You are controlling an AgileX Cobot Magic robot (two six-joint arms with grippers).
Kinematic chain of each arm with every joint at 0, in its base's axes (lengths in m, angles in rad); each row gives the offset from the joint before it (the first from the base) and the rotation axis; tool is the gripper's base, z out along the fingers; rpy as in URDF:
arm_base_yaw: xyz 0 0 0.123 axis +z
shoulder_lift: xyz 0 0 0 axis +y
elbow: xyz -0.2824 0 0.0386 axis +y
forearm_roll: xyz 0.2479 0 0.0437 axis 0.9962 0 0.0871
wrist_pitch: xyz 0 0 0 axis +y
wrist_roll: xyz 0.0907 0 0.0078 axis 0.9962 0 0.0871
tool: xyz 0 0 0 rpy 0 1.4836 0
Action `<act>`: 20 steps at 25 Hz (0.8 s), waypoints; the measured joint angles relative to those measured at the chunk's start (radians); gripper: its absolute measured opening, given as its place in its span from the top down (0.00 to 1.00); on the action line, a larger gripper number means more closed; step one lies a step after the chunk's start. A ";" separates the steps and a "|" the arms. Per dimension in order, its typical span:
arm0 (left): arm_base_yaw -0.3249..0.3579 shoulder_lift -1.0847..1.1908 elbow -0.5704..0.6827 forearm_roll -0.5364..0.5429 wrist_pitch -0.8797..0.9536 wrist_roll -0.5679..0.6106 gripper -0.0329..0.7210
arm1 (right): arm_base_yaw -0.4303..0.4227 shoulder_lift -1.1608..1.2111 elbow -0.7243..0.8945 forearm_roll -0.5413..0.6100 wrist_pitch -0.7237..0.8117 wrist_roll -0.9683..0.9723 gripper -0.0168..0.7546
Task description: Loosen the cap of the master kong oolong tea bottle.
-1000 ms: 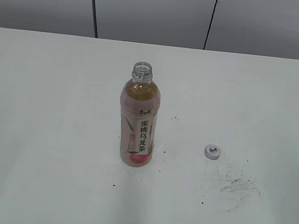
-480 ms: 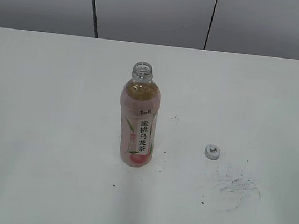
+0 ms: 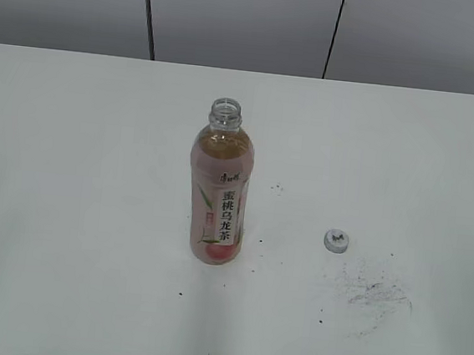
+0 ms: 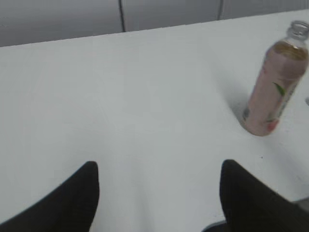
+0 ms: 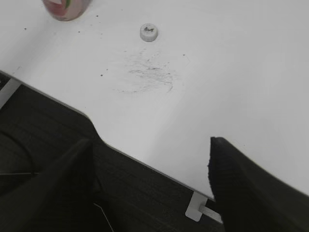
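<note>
- Pink-labelled master kong oolong tea bottle stands upright mid-desk, long axis vertical, neck open — only its base shows in the right wrist view.
- The cap lies apart, toward the desk's right edge, print up.
- Left gripper and right gripper — both spread wide, holding nothing.

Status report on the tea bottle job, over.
Left gripper and right gripper open, empty, pulled back. Slim clear plastic tea bottle with pink label upright, neck open. Small round white cap off, on white table. Nothing obstructing.
</note>
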 joint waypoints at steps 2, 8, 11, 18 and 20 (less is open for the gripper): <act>0.080 -0.021 0.000 0.000 0.001 0.000 0.33 | -0.061 -0.013 0.000 0.000 0.000 0.000 0.26; 0.221 -0.070 0.000 0.000 0.005 0.000 0.35 | -0.295 -0.077 0.001 -0.004 0.000 0.000 0.26; 0.224 -0.070 0.000 -0.001 0.005 0.000 0.36 | -0.348 -0.163 0.001 -0.005 0.001 0.001 0.26; 0.226 -0.071 0.000 0.006 0.005 0.000 0.39 | -0.403 -0.237 0.000 -0.007 0.001 0.001 0.26; 0.226 -0.071 0.000 0.005 0.005 0.000 0.39 | -0.403 -0.237 0.000 -0.007 0.001 0.001 0.26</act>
